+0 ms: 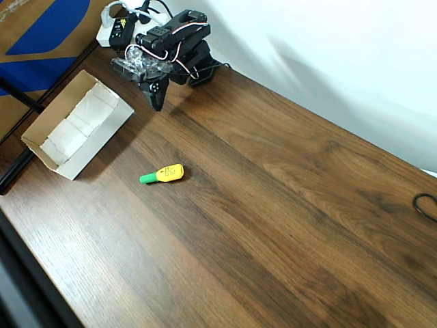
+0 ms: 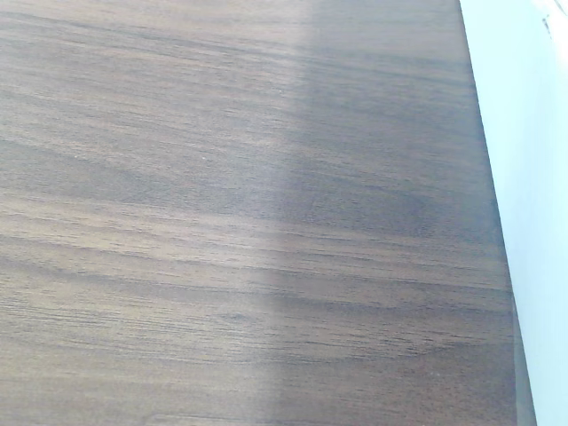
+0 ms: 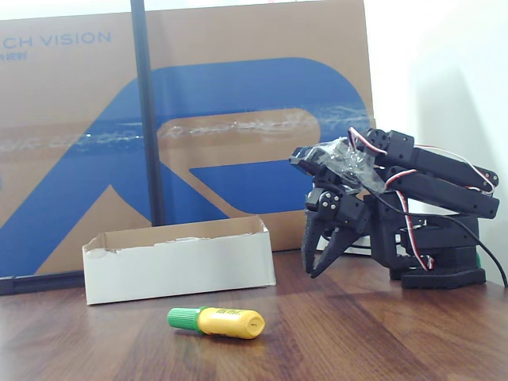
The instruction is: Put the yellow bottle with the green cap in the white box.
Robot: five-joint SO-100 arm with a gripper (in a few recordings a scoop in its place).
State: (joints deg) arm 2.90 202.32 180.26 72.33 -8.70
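On the wooden table (image 1: 287, 205) we are reading the overhead view from left to right. At far left the box (image 1: 76, 130) is sitting open-topped near the table's edge, and we are seeing its white interior with folded flaps. Beyond it, at the top left corner, brown-and-blue cardboard (image 1: 41, 31) is standing upright. To the right of the box and nearer the camera, the bottle (image 1: 164, 174) is lying on its side on bare wood, well apart from the box, its green cap pointing left toward the box side. Above it in the picture, the arm (image 1: 177, 44) is folded low at the table's far edge, and the gripper (image 1: 157, 96) is hanging just to the right of the box's far corner, holding nothing.

In the fixed view we are seeing the same order: the box (image 3: 178, 266) is standing at left in front of the cardboard (image 3: 238, 119), the bottle (image 3: 218, 321) is lying in front of the box with its cap to the left, and the gripper (image 3: 317, 258) is pointing down at right, tips clear of the table. Its fingers are fully closed.

In the wrist view we are looking at wood grain (image 2: 240, 231), with the box's white side at the right edge.
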